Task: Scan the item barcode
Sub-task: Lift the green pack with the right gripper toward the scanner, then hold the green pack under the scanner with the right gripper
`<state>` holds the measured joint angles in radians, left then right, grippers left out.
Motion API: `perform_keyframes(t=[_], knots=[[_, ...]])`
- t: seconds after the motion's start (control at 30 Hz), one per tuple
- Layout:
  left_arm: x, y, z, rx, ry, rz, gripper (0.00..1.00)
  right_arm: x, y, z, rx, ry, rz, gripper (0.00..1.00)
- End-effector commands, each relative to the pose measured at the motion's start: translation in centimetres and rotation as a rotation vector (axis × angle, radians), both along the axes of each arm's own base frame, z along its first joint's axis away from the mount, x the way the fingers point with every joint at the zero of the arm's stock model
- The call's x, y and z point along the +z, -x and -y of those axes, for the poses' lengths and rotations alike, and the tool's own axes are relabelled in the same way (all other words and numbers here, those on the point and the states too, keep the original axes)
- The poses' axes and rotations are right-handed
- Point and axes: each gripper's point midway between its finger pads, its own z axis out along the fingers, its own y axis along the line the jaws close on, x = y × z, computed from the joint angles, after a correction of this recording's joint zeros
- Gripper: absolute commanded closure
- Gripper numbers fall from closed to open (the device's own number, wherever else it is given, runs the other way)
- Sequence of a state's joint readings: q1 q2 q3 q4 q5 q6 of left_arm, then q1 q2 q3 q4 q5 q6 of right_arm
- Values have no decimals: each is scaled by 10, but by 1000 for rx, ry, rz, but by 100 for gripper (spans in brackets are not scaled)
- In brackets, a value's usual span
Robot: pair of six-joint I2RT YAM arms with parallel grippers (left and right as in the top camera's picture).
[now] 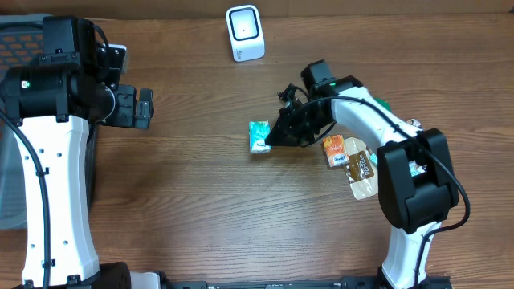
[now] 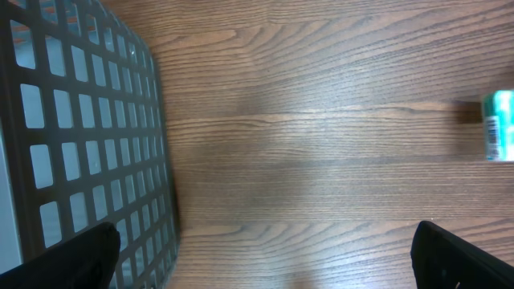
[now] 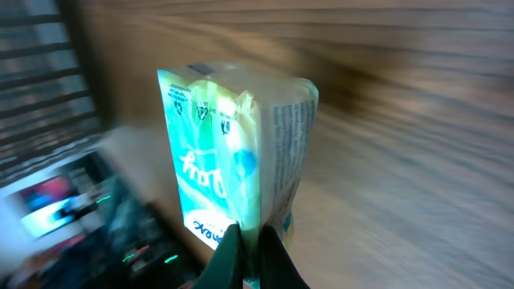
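The item, a green and white packet, is pinched at its edge seam by my right gripper, which is shut on it. From overhead the packet sits left of the right gripper, near the table's middle. No barcode shows on it; the right wrist view is blurred. The white scanner stands at the far edge, well apart from the packet. My left gripper hangs open and empty at the left; in its wrist view the gripper is above bare wood, with the packet at the right edge.
A dark mesh basket lies at the far left, beside the left arm. An orange packet and a clear-wrapped packet lie under the right arm's forearm.
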<state>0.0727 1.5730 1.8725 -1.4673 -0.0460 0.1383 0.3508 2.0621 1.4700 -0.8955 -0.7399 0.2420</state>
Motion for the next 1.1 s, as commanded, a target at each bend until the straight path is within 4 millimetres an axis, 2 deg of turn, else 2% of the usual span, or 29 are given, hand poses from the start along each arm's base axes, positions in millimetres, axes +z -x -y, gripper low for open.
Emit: perform_keyframes(t=[0.0,0.13,0.27,0.37,0.5,0.6,0.73,0.83,0.9,1.03,1.07], knots=[[2,-2,0,-10,-7,5,0,6,-34,25,-95,246,142,96],[2,-2,0,-11,-7,5,0,29,-73,44,-153,451,330,96],[2,-2,0,-11,-7,5,0,61,-114,50,-216,610,569,96],[2,-2,0,-10,-7,5,0,90,-149,47,-253,729,821,96],[2,-2,0,-10,-7,5,0,124,-181,35,-242,835,1093,96],[2,-2,0,-10,-7,5,0,148,-203,20,-198,868,1281,96],[2,-2,0,-10,-7,5,1,168,-225,6,-179,868,1452,96],[2,-2,0,-10,-7,5,0,168,-240,0,-146,885,1546,96],[2,-2,0,-11,-7,5,1,154,-251,-13,-39,887,1622,96],[2,-2,0,-10,-7,5,0,127,-266,-24,112,983,1731,96],[2,-2,0,-11,-7,5,0,113,-269,-29,198,1024,1769,96]])
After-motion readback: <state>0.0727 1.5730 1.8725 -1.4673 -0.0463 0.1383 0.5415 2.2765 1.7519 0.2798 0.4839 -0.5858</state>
